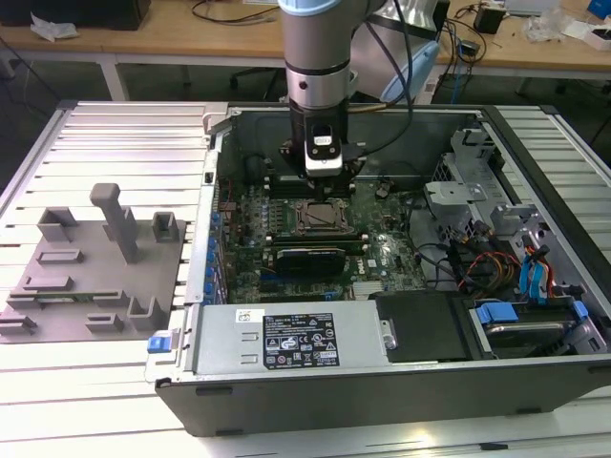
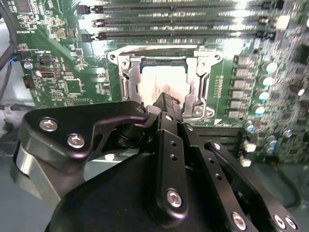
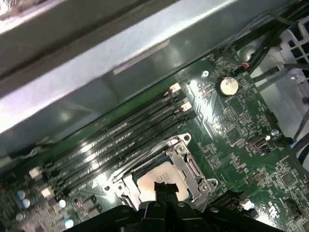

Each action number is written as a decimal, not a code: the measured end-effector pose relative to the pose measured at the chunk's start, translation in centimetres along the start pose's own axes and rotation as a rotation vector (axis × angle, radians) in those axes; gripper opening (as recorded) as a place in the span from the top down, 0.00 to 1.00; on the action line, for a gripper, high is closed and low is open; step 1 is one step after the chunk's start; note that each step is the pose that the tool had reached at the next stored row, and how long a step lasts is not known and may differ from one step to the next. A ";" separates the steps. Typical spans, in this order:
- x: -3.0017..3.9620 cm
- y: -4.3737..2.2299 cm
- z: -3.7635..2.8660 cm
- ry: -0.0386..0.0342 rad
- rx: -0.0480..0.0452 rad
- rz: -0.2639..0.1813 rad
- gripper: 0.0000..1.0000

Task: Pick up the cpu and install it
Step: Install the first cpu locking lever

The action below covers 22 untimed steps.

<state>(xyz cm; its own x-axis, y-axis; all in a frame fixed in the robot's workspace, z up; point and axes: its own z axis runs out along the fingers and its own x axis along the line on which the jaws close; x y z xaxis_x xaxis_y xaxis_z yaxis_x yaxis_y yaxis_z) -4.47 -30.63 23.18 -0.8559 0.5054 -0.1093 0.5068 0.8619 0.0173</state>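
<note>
The cpu [image 2: 161, 84] is a pale silvery square lying flat inside the metal socket frame [image 2: 205, 77] on the green motherboard; it also appears as the cpu [image 3: 161, 175] in the first wrist view. My gripper [image 2: 166, 102] hangs just above it, its black fingertips [image 3: 165, 189] pressed together with nothing between them and covering the chip's near edge. In the exterior view the gripper [image 1: 323, 179] hangs inside the open computer case, over the far edge of the socket [image 1: 320, 218].
Memory slots [image 3: 120, 140] run along the socket's far side. A long black expansion card [image 1: 310, 260] sits nearer the power supply [image 1: 286, 339]. Grey fixture blocks [image 1: 95, 267] stand on the table at the exterior view's left. Drive cages and cables [image 1: 506, 277] crowd the right.
</note>
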 end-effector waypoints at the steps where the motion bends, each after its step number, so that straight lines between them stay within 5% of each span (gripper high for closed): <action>1: 0.01 0.00 0.04 0.0002 0.0162 -0.021 0.89; 4: 0.02 0.00 0.12 0.0044 0.0494 -0.069 0.89; 5: 0.00 0.01 0.16 0.0081 0.0537 -0.091 0.89; 12: -0.71 0.43 0.41 0.0090 0.0445 -0.189 0.89; 22: -0.68 0.44 0.77 0.0048 0.0160 -0.453 0.89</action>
<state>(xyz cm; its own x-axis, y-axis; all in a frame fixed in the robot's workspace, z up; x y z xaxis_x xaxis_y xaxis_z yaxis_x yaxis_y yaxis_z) -3.58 -30.63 22.49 -0.9922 0.0777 -0.0977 0.0825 0.9955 -0.0466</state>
